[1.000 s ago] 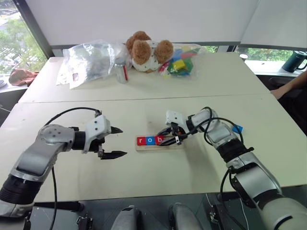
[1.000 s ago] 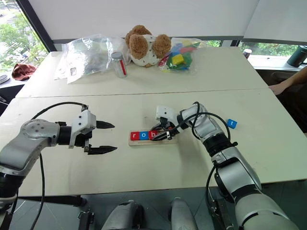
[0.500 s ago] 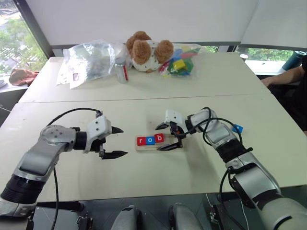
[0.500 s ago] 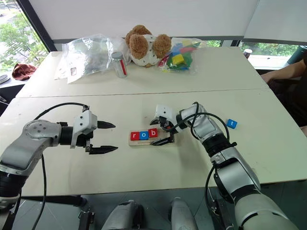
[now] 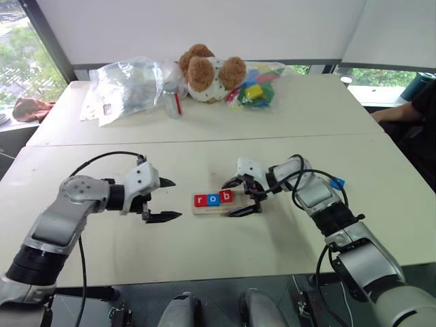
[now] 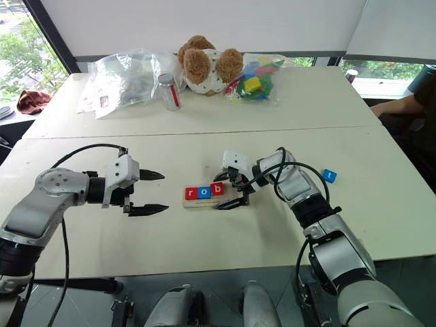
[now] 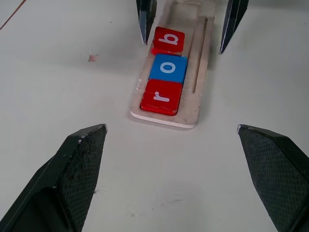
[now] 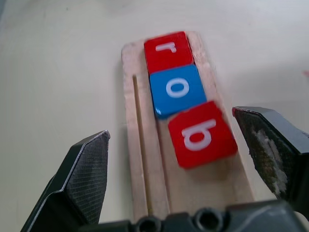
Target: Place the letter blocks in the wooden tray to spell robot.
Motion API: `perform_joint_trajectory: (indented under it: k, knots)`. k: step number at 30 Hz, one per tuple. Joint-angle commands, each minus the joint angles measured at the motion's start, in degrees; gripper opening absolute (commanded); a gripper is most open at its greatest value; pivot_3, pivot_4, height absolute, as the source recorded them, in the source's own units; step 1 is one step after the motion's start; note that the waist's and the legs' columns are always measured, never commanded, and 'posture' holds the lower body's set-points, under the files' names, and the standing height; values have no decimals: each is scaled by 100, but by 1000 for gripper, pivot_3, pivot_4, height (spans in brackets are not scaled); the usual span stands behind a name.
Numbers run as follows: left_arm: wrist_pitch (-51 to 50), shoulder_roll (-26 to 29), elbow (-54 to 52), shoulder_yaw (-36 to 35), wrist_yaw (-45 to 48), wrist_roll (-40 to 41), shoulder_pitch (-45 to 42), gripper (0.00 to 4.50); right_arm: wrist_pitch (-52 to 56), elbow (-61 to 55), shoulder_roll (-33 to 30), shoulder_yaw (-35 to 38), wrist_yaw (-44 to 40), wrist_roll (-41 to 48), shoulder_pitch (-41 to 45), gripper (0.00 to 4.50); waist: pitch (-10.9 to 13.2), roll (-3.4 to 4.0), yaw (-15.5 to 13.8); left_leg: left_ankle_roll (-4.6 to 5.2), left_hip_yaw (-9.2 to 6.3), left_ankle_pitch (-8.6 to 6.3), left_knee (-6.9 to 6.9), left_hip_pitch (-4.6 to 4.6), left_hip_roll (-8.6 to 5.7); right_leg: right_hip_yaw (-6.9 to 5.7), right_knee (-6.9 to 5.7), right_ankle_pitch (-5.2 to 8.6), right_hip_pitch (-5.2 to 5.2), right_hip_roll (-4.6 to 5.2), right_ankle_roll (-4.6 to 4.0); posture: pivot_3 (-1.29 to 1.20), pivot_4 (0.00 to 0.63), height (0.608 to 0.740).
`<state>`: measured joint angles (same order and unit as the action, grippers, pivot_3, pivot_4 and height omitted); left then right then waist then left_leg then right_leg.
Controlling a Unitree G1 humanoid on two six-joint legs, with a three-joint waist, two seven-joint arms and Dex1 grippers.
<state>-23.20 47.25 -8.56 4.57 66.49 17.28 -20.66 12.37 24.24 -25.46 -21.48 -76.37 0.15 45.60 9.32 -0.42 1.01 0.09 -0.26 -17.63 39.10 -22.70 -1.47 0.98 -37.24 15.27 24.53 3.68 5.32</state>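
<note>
**Hidden and cut off**

The right gripper (image 5: 242, 196) covers the tray's (image 5: 204, 210) end beside the b block (image 5: 227, 196). The letter on the blue block (image 6: 329, 175) right of the tray is too small to read. A person's arm (image 5: 402, 112) is cut by the edge.

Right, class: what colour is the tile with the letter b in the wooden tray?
Red, with a white letter: the b tile shows best in the right wrist view.

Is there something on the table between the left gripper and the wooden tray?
No. In the left wrist view, only bare table lies between the open left gripper and the near end of the wooden tray.
</note>
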Motion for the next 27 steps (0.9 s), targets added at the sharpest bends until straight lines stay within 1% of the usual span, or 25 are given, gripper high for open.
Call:
perform_joint_trajectory:
  k: [1,8,17,20,23,24,25,27]
  knots:
    - [99,19,-30,-5,37,-10,-97,4500,11,-92,-31,104,-25,90,27,4455,0,0,9,0,0,0,0,0,0,0,0,0,0,0,0,0,150,740]
    - [130,1,17,29,40,-33,-119,4500,342,-537,-75,71,-152,242,-215,4455,0,0,-14,4,0,-2,0,-1,0,0,0,0,0,0,0,0,150,740]
    - [157,-34,49,52,37,-63,-138,4500,596,-906,-112,146,69,253,-328,4455,0,0,-13,14,-1,-8,1,-1,0,0,0,0,0,0,0,0,150,740]
    - [153,-70,-1,62,25,-53,-150,4500,550,-824,-170,394,480,224,-251,4455,0,0,-16,14,0,-8,2,-1,0,0,0,0,0,0,0,0,150,740]
    - [59,-103,-171,31,77,91,-163,4500,1050,-1120,-263,970,1097,412,-161,4455,0,0,-31,12,0,-7,2,-2,0,0,0,0,0,1,0,0,150,740]
    - [12,-108,-252,27,108,147,-173,4500,1352,-1338,-301,1226,1362,484,-173,4455,0,0,-36,6,0,-3,2,-2,0,0,0,0,0,2,0,0,150,740]
    - [-88,-133,-363,12,140,255,-228,4500,1841,-1673,-305,1656,1842,557,-215,4455,0,0,-40,-1,-1,1,2,-4,0,0,1,0,1,2,0,0,150,740]
    - [-228,-155,-521,-20,177,417,-291,4500,2584,-2215,-267,2229,2557,662,-318,4455,0,-1,-42,-3,-4,1,2,-18,0,0,1,0,12,4,0,0,150,740]
